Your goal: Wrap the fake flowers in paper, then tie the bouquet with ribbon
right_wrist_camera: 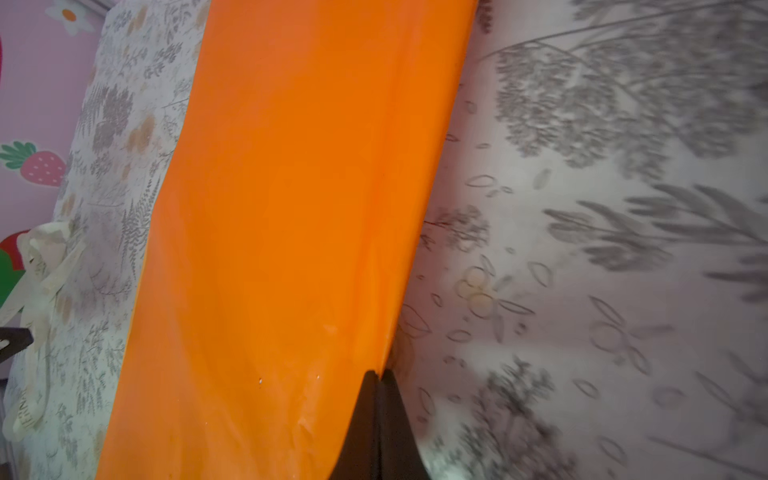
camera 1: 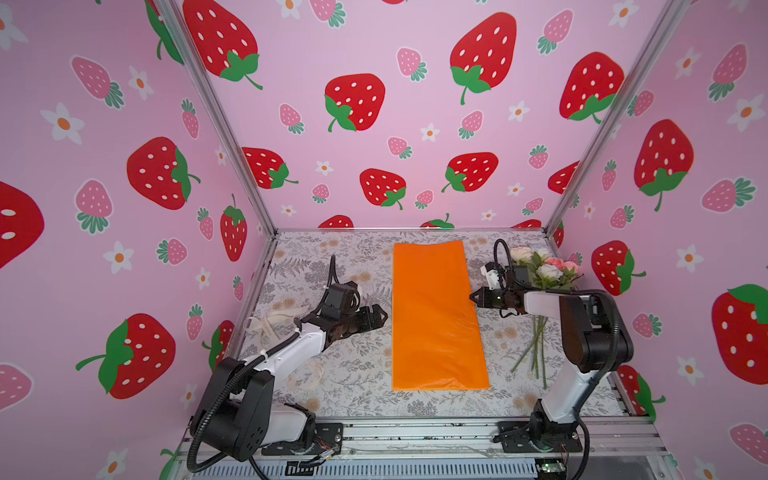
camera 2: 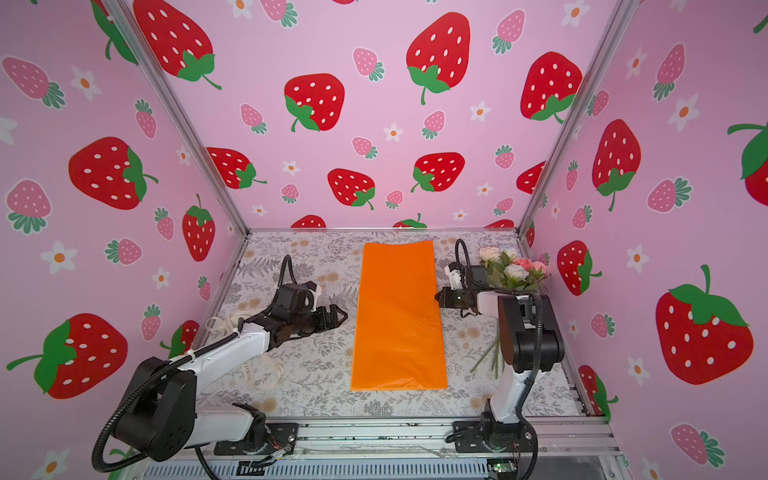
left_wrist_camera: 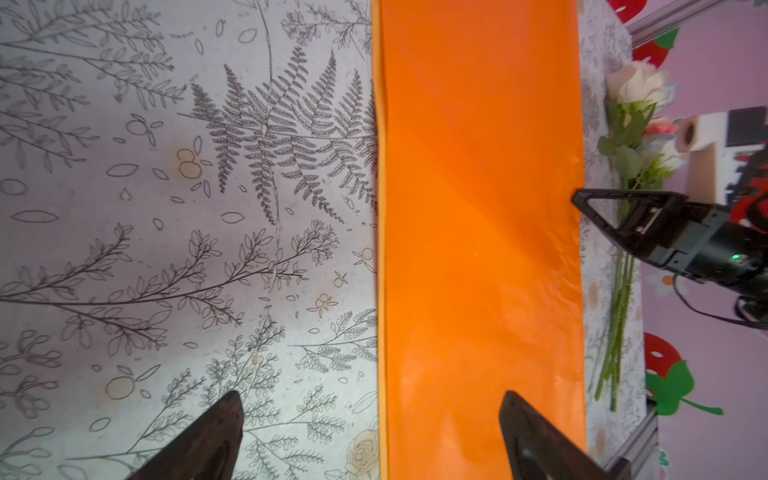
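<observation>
Orange wrapping paper (camera 1: 436,316) is lying flat in the middle of the surface (camera 1: 349,374), the roses (camera 1: 544,266) lying apart by the right wall. The right hand (camera 1: 473,296) is pinching the paper's right edge, jaws closed. The left hand (camera 1: 380,316) is hovering wide open beside its left edge.

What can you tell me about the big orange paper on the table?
The orange paper is a long, glossy rectangular sheet, thin and slightly wrinkled, lying flat in the middle of the flower-print table. The right gripper is shut on the long edge nearest that arm, which looks a little lifted there. The flowers lie beside it, not touching.
</observation>
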{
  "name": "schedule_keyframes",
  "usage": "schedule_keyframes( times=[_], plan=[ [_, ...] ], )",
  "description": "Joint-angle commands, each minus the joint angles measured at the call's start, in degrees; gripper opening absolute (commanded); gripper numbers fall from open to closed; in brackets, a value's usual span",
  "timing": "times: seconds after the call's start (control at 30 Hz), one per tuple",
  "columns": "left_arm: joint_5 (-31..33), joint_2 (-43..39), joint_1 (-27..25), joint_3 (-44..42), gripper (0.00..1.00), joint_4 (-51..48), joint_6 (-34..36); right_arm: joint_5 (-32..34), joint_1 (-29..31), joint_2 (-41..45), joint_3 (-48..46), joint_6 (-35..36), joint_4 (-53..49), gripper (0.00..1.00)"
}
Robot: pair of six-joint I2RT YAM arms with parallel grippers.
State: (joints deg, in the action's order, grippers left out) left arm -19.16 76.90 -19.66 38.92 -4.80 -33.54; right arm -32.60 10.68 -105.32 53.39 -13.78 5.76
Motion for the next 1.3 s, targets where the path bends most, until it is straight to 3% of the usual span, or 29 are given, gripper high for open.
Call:
schedule_keyframes(
  times=[0.0,0.23,0.4,0.5,0.67,1.27],
  plan=[
    [-5.80,0.53,1.34,-1.32,0.97,4.94,-4.48,-2.91,3.33,-2.34,3.30,2.76,-1.50,0.01],
    [-8.81,6.47,2.19,0.54,0.88,7.44,-9.97,-8.39,6.11,-4.18,2.97,-1.41,5.46,0.01],
    [-7.56,11.35,3.61,3.97,0.83,4.27,-9.45,-9.70,6.54,-5.50,4.18,-0.40,4.46,0.01],
    [-10.67,14.00,5.86,5.45,0.80,6.49,-9.64,-9.48,6.72,-5.66,4.44,0.06,3.76,0.01],
    [-15.11,18.96,6.63,9.20,0.60,7.70,-9.98,-8.49,6.73,-5.83,4.11,-0.18,3.43,0.01],
    [-10.71,22.14,6.39,7.66,0.62,6.95,-9.80,-8.35,6.90,-6.30,2.53,-1.81,4.96,0.02]
  ],
)
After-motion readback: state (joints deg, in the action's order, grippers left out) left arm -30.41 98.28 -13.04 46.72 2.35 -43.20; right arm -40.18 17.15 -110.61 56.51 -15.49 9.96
